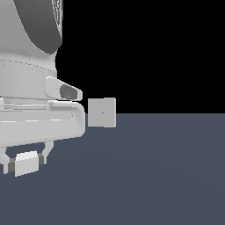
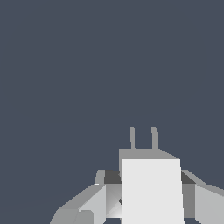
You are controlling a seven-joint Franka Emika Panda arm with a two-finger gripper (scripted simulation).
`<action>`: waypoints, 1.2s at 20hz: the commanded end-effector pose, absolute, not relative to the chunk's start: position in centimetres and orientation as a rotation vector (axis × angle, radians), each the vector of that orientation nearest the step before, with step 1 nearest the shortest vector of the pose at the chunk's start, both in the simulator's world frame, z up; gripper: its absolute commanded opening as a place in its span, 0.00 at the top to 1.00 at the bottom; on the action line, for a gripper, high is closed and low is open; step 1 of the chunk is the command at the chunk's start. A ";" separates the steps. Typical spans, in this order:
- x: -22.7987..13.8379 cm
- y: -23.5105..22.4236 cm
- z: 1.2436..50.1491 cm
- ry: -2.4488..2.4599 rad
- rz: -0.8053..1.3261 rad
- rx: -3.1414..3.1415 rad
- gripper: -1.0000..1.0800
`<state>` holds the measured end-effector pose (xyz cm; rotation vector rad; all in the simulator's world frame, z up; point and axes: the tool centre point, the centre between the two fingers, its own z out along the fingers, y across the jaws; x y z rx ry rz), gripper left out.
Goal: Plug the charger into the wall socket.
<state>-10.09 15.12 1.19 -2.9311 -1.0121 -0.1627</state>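
Misalignment is the main risk from this pose. The Franka's pale grey two-fingered gripper is clamped on the small white-grey rectangular charger, one finger pressed against each short side of the block, low at the exterior view's left and just above the dark blue-grey floor. In the wrist view the charger fills the space between the fingers and its two thin grey prongs stick out ahead over bare floor, with no target in sight.

The flat light-grey square wall socket plate, with a tiny dark dot at its centre, stands upright further off, to the right of the arm's white wrist housing in the exterior view, and higher in that picture than the held block. Charger and socket are well apart.

Several things could spoil the insertion. Because the wrist camera does not see the plate, the prongs may not yet point toward it, and approaching without turning could drive them past it or against its face. Prongs tilted on contact could jam or twist the block within the grip. Carrying the charger this low also risks scraping the floor.
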 end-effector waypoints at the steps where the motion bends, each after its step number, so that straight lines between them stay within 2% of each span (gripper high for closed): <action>1: -10.1 15.1 1.2 -1.012 -0.164 -2.931 1.00; 14: -9.6 15.1 1.4 -0.976 -0.166 -2.944 1.00; 24: -6.6 14.5 3.3 -0.690 -0.173 -3.032 1.00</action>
